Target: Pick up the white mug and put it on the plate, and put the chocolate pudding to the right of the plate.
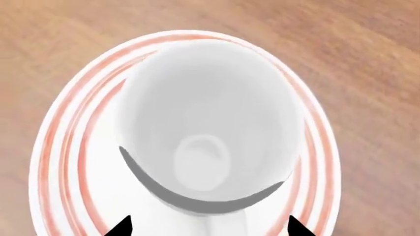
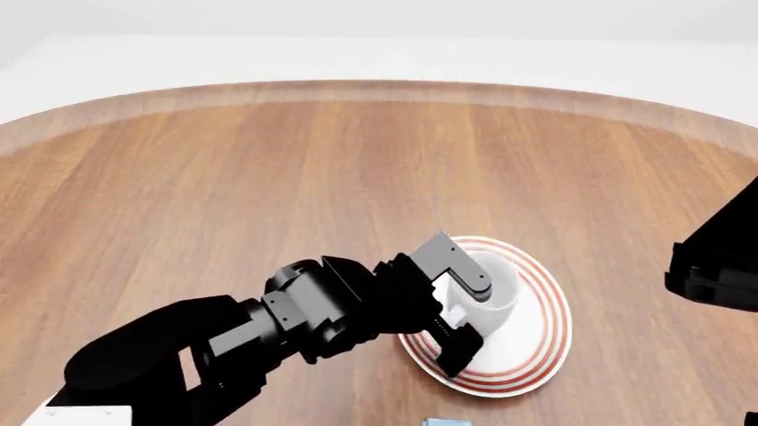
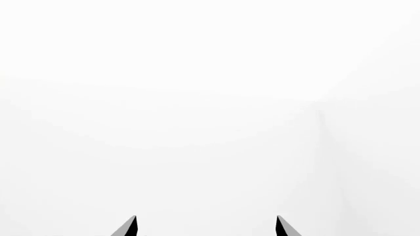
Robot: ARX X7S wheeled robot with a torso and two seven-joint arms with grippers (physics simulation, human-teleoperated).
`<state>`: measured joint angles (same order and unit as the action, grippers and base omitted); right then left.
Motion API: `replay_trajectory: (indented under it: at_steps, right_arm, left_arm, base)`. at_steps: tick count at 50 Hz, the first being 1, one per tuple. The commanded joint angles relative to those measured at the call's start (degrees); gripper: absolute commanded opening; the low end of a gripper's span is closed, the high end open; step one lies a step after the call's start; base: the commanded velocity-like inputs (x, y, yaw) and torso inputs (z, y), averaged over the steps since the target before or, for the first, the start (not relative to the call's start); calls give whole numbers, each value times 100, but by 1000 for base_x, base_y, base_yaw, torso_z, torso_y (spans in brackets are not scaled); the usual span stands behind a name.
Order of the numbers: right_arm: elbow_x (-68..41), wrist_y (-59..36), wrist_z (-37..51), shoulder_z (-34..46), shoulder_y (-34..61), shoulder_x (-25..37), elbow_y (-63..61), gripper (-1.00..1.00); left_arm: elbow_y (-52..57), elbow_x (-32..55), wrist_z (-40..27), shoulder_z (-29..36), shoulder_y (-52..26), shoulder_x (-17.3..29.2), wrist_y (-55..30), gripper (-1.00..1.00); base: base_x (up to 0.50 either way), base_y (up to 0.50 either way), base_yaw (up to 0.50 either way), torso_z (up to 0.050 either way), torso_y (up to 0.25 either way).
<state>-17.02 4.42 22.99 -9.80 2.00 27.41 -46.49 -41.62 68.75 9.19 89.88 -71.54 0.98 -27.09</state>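
Observation:
The white mug (image 2: 498, 280) stands upright on the plate (image 2: 539, 346), a round white plate with red rings. My left gripper (image 2: 470, 330) is open, with its fingers on either side of the mug's near side. In the left wrist view I look down into the mug (image 1: 210, 123) with the plate's rim (image 1: 59, 147) around it; the gripper's (image 1: 210, 227) two black tips stand wide apart at the frame edge. A small light blue corner (image 2: 445, 422) at the head view's bottom edge may be the chocolate pudding. My right gripper (image 3: 204, 226) is open and empty, facing blank white.
The round wooden table (image 2: 237, 177) stretches far and left of the plate. My right arm's dark body (image 2: 716, 257) shows at the head view's right edge, above the table's right side.

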Motion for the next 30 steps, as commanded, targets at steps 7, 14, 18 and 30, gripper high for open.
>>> replay_trajectory:
  at_steps: [7,14,18,30]
  right_arm:
    - [171,-95,-93,-29,19,-51,-144,100]
    - [173,-123,-78,-24,20,-32,-186,100]
    - [176,-142,-66,-21,17,-21,-231,100]
    - [215,-126,-63,34,3,-18,-251,100]
  left_arm:
    - [367,160,-134,-201,-239,61,2,100]
    - [1477,271,-628,-238,-256,580,-119,100]
    - [1891,369,-819,-288,-309,813,-207,100]
    - [3327,516,-1395,-358,-430,1523,-354,100]
  base:
    - [0,0,0,0,0]
    - [0,0,0,0,0]
    - [0,0,0,0,0]
    - [0,0,0,0,0]
